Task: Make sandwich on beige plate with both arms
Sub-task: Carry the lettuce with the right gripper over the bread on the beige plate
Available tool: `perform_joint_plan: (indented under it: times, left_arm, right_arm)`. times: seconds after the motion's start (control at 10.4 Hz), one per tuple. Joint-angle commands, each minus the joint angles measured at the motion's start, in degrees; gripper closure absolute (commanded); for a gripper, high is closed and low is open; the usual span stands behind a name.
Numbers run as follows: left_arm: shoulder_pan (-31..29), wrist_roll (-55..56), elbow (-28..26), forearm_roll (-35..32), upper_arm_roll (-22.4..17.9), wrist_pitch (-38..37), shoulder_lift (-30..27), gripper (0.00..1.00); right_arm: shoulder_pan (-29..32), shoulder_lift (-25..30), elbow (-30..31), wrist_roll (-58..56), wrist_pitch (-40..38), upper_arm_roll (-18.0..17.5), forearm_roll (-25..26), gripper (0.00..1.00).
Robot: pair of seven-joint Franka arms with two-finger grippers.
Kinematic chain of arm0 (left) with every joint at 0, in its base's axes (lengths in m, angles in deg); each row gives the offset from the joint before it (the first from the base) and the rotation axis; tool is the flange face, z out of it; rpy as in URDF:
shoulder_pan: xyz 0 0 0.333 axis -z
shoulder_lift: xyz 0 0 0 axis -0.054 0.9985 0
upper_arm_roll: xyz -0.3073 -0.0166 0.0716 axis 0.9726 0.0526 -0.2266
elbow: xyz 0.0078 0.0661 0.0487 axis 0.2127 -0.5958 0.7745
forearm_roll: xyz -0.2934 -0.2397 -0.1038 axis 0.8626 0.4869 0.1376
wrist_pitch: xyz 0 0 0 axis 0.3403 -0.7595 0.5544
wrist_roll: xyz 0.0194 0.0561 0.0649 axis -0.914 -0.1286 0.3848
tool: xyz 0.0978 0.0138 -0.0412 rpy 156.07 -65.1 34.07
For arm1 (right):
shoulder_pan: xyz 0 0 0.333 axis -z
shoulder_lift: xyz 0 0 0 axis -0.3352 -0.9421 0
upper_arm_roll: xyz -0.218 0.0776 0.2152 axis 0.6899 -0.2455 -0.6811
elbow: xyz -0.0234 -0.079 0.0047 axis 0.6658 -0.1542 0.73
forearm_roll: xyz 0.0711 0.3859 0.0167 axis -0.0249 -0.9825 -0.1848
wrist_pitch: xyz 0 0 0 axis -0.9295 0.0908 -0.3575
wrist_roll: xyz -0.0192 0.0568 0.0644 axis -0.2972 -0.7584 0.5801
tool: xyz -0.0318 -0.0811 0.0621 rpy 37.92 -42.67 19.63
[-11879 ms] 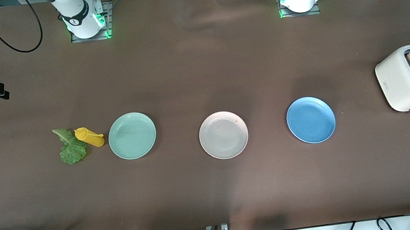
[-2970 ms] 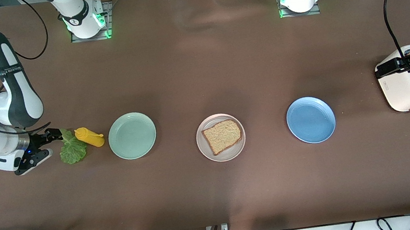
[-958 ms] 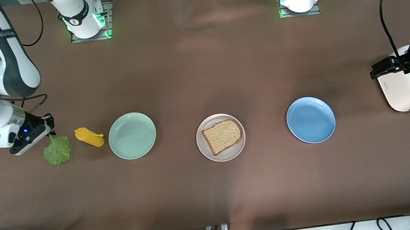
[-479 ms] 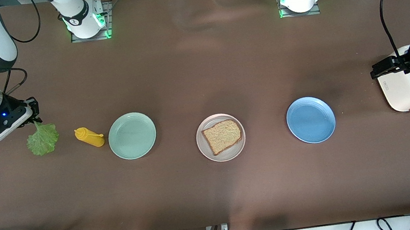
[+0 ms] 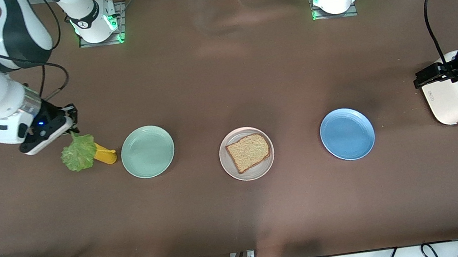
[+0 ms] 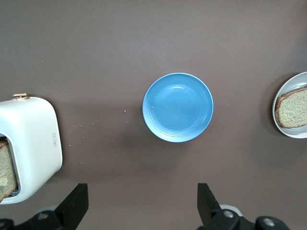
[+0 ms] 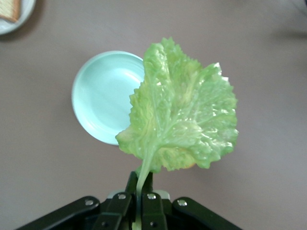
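A mint-green plate (image 5: 147,151), a blue plate (image 5: 347,134), a partly hidden yellow squeeze bottle (image 5: 105,155) and a white toaster (image 5: 448,97) sit on a brown table (image 5: 240,207).

No legible text — small marks on toaster (image 5: 449,98) side and arm bases (image 5: 96,19) unreadable.
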State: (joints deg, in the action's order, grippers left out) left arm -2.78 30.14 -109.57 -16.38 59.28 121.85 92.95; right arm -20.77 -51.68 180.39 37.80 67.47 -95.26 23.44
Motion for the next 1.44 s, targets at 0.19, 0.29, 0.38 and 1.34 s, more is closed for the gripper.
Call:
perform_joint_plan:
  times: [0.19, 0.29, 0.38, 1.34]
  left_arm:
    - [0.08, -1.16, 0.60, -1.37, 0.16, -0.86, -0.40, 0.00]
    - [0.08, -1.16, 0.60, -1.29, 0.16, -0.86, -0.40, 0.00]
    - [0.08, -1.16, 0.60, -1.29, 0.16, -0.86, -0.40, 0.00]
    - [0.08, -1.25, 0.60, -1.02, 0.25, -0.86, -0.40, 0.00]
  right_arm:
    - [-12.15, -11.71, -11.72, 21.35, -2.25, 0.24, -0.49, 1.00]
    - [-15.31, -14.26, -13.38, 27.05, -1.28, 0.24, -0.40, 1.00]
    - [-18.21, -17.59, -16.01, 32.68, 0.73, 0.24, -0.31, 1.00]
    - [-36.69, -43.62, -37.48, 60.14, 22.86, 4.64, -0.05, 1.00]
